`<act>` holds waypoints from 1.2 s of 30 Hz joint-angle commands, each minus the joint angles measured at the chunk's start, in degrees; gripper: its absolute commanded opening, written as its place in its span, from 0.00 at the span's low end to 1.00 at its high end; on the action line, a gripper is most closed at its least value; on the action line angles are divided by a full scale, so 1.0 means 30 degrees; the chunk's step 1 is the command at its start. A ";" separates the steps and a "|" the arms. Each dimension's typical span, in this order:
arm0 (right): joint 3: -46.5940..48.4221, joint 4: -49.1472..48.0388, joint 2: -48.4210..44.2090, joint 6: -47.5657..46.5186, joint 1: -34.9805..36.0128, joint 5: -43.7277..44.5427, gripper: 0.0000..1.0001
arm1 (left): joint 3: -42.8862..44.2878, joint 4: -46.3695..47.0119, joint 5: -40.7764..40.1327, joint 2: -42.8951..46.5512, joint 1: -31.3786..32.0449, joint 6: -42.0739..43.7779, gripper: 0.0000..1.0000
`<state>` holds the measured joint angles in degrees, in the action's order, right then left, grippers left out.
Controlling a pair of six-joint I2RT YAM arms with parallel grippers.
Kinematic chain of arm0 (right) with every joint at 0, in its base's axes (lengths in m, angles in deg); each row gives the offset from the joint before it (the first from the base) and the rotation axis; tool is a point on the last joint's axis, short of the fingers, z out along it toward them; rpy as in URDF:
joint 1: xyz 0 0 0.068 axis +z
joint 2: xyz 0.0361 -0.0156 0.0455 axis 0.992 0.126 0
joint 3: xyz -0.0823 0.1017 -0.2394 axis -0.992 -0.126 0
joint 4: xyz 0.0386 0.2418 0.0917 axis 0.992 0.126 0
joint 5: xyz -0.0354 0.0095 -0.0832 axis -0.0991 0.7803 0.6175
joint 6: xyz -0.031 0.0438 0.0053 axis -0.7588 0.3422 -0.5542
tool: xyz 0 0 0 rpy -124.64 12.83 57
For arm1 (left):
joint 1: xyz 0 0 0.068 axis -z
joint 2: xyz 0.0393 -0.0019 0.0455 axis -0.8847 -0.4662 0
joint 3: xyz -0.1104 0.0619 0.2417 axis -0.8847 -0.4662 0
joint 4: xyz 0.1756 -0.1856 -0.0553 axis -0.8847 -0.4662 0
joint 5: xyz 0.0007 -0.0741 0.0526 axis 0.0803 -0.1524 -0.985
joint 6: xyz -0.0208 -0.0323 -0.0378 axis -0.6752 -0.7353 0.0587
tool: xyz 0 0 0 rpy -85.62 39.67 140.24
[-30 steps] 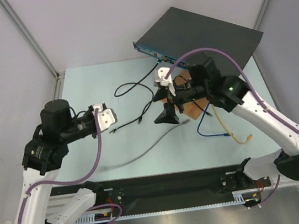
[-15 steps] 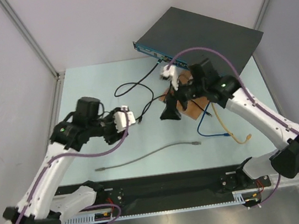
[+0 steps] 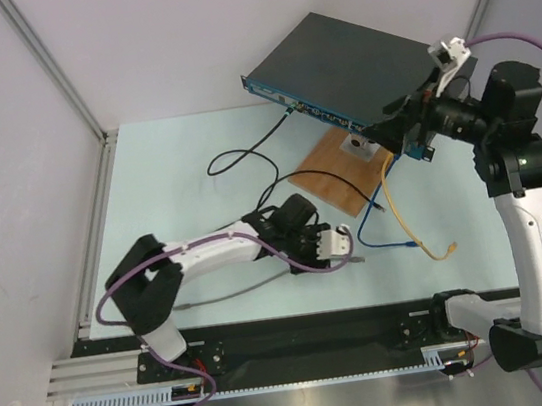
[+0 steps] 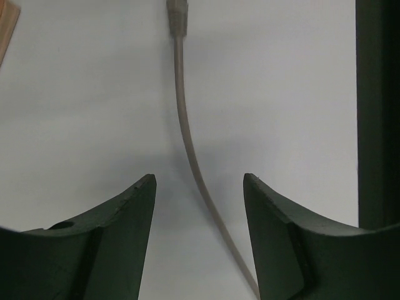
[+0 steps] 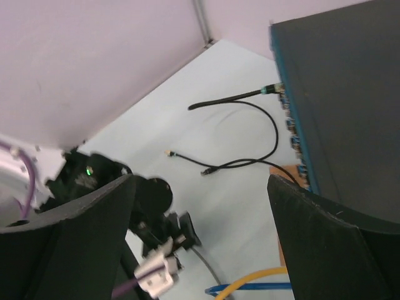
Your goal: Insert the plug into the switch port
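The switch (image 3: 356,55) lies at the back of the table, its teal front face (image 3: 324,115) turned toward me, and it also fills the right of the right wrist view (image 5: 340,94). A grey cable (image 3: 243,288) lies near the front edge with its plug (image 3: 359,260) at the right end. My left gripper (image 3: 311,256) hangs low over that cable, open. In the left wrist view the cable (image 4: 187,131) runs between the fingers (image 4: 199,181) untouched, with the plug (image 4: 178,14) ahead. My right gripper (image 3: 383,135) is open and empty by the switch's right front corner, its fingers wide apart (image 5: 200,181).
A black cable (image 3: 244,156) is plugged into the switch's left end (image 5: 272,90). A brown wooden board (image 3: 332,172) lies before the switch. Blue (image 3: 377,241) and yellow (image 3: 408,229) cables curl to its right. A black rail (image 3: 299,332) borders the near edge.
My left arm swung from the left to the near middle, dropped over the grey cable and opened its jaws. My right arm pulled back from the board to the switch's right corner.
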<state>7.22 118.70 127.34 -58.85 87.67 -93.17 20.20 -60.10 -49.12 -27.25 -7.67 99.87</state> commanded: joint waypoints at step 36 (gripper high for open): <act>-0.0275 -0.1324 0.0546 0.3241 -0.6704 -0.3670 0.78 | 0.2903 0.2088 0.1599 -0.4137 0.1186 0.1219 0.00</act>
<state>5.84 115.82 129.03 -48.67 67.89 -104.36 30.80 -50.79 -47.16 -45.79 -2.90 103.66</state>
